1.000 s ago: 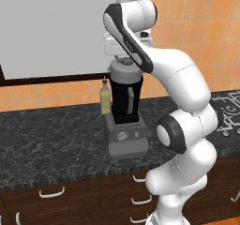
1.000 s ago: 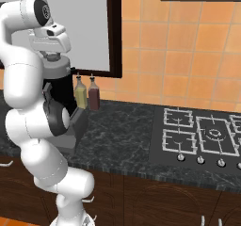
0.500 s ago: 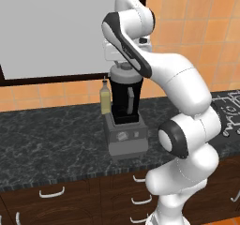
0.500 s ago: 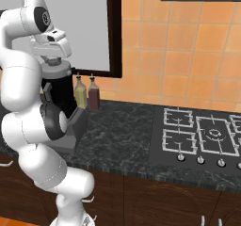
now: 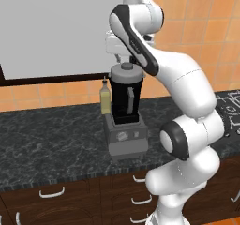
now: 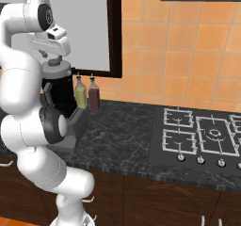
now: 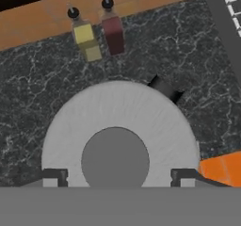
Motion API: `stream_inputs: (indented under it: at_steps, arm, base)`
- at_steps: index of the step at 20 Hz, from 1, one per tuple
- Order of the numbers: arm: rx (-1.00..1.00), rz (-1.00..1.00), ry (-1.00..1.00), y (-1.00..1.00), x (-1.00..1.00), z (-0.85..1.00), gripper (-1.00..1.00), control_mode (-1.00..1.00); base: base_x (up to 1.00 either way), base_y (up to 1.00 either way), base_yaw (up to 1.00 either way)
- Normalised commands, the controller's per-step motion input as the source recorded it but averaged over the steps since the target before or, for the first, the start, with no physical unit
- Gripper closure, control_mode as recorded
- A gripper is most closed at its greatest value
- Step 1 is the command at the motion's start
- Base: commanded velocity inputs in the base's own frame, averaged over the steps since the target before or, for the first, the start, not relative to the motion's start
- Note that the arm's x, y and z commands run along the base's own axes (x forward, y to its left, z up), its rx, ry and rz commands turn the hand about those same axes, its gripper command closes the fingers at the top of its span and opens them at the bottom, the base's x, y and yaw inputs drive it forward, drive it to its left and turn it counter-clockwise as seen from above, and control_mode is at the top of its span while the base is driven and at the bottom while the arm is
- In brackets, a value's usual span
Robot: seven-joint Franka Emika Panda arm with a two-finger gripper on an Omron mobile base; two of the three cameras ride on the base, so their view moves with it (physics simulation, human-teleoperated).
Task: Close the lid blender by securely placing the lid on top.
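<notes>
The grey lid (image 5: 126, 70) sits flat on top of the blender's black jar (image 5: 126, 100), which stands on its grey base (image 5: 126, 140) with round dials. My gripper (image 5: 123, 58) hangs straight above the lid, close to it. In the hand view the lid (image 7: 117, 119) is a wide pale disc with its darker knob (image 7: 115, 161) in the centre. The gripper (image 7: 117, 177) is open, and its fingertips (image 7: 55, 177) stand well apart on either side of the knob without touching it. From the right base view the lid (image 6: 57, 68) shows under the hand (image 6: 55, 59), with the jar partly hidden by my arm.
A slim yellowish bottle (image 6: 81, 93) and a dark red bottle (image 6: 93, 94) stand just behind the blender against the tiled wall. A gas hob (image 6: 202, 135) lies on the black counter (image 5: 47, 139) further right. A window frame runs along the wall behind.
The hand has lifted slightly off the lid, and the upper arm has shifted a little. The lid stays on the jar.
</notes>
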Motion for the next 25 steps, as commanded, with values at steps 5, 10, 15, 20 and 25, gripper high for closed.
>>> stream_inputs:
  at_steps: [5,10,15,20,25]
  arm:
    - [0.20,0.00,-0.12,-0.53,-0.59,0.23,-1.00,-1.00]
    - [0.15,0.00,-0.26,-1.00,-1.00,-0.25,-1.00,-1.00]
    - [0.09,0.00,-0.07,-1.00,-1.00,-1.00,-1.00,-1.00]
    - [0.07,0.00,-0.02,-1.00,-0.98,-1.00,-1.00,-1.00]
    - [0.45,-0.03,-0.34,-0.95,-0.72,-0.14,-1.00,-1.00]
  base:
    - [0.00,0.00,0.00]
    - [0.00,0.00,0.00]
    - [0.00,0.00,0.00]
    - [0.00,0.00,0.00]
    - [0.00,0.00,0.00]
